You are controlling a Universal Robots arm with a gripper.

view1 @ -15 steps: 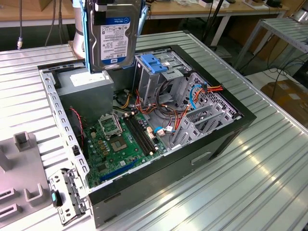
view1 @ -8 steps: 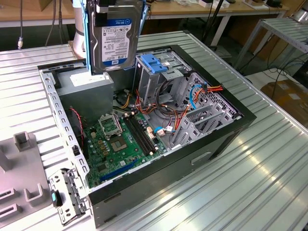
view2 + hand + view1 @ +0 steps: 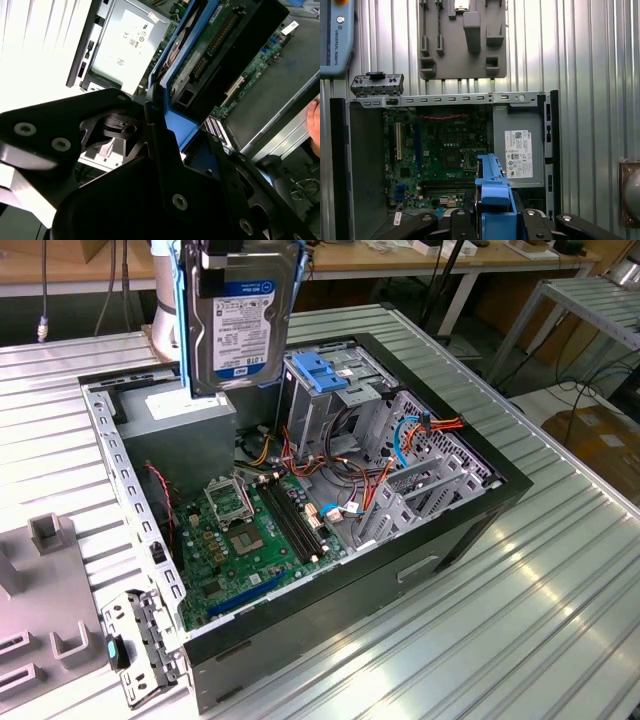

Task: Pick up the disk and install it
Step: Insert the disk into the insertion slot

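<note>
Ribbed metal table [image 3: 560,580], open case [image 3: 350,585], disk [image 3: 240,325] aloft, wooden benches [image 3: 350,262]

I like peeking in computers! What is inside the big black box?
A green motherboard, a grey power supply box, a metal drive cage with a blue bracket on top, and coloured cables. The disk hanging above hides part of the far side.

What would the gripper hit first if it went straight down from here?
Probably the power supply box: the disk, clamped in the gripper, hangs over its edge. Depth is unclear; it might meet the motherboard beside it instead.
</note>
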